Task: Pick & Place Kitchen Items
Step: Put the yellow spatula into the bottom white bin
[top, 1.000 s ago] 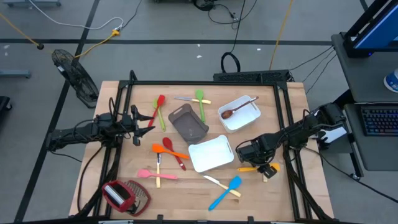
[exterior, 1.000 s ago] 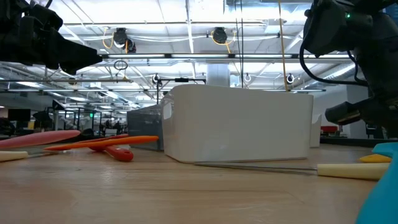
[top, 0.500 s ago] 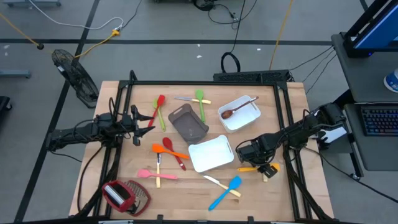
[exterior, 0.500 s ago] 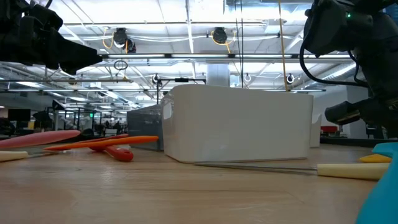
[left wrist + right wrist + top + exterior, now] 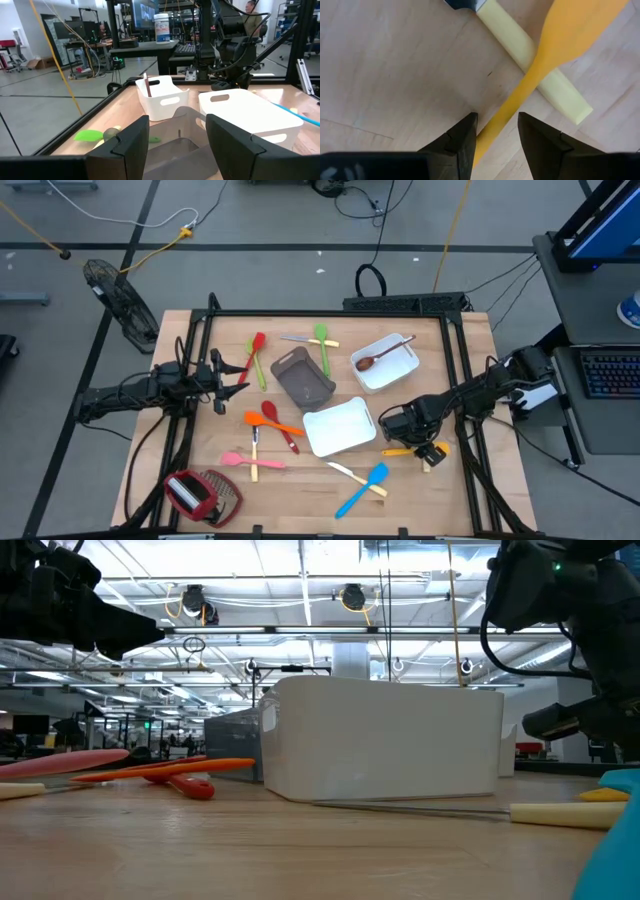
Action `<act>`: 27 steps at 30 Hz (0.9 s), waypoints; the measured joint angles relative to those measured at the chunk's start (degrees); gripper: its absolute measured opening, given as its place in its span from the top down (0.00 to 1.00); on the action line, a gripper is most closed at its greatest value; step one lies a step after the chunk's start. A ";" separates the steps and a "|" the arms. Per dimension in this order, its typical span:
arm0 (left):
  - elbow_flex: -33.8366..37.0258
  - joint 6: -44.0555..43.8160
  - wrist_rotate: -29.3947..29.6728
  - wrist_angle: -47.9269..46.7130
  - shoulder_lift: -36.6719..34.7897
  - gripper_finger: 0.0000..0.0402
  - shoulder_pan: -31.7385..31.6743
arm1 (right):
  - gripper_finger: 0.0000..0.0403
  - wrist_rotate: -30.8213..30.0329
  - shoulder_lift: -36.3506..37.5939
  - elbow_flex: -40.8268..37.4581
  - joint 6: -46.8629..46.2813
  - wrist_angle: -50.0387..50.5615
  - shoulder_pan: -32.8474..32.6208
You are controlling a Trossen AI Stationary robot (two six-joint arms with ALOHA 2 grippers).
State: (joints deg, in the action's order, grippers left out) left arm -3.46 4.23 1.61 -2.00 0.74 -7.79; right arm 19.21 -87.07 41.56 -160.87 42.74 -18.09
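Observation:
My right gripper (image 5: pixel 398 442) is open, pointing down over a yellow spatula (image 5: pixel 405 450) near the table's right edge. In the right wrist view its two fingers stand on either side of the yellow handle (image 5: pixel 507 112), with the gripper (image 5: pixel 497 122) low over the wood. The spatula lies across a pale-handled knife (image 5: pixel 540 75). My left gripper (image 5: pixel 240 380) is open and empty at the table's left, facing the grey-brown tray (image 5: pixel 175 150). Other utensils lie flat on the table: red (image 5: pixel 258 345), green (image 5: pixel 322 340), orange (image 5: pixel 270 423), pink (image 5: pixel 245 461) and blue (image 5: pixel 365 488). My right gripper's fingers (image 5: pixel 457 137) come from above, pointing down, and lie across the yellow spatula's handle (image 5: pixel 490 132), one on each side. The handle lies flat on the table. Whether the fingers touch it, I cannot tell.
A white tray (image 5: pixel 338 427) stands just left of my right gripper. Another white tray (image 5: pixel 385 365) at the back holds a brown wooden spoon. A grey-brown tray (image 5: pixel 303 377) stands mid-table. A red-and-wire-mesh tool (image 5: pixel 200 492) lies at the near left corner.

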 joint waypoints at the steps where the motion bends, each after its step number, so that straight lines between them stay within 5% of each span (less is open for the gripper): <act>1: 0.00 0.00 0.00 0.00 0.01 0.50 0.00 | 0.65 0.04 0.00 0.00 0.02 0.03 0.00; 27: 0.00 0.01 0.00 0.00 0.00 0.50 0.00 | 0.65 -1.86 0.02 0.00 -1.93 2.12 -0.04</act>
State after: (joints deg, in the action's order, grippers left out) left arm -3.46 4.24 1.61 -2.00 0.74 -7.79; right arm 17.34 -87.05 41.56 -162.81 44.86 -18.13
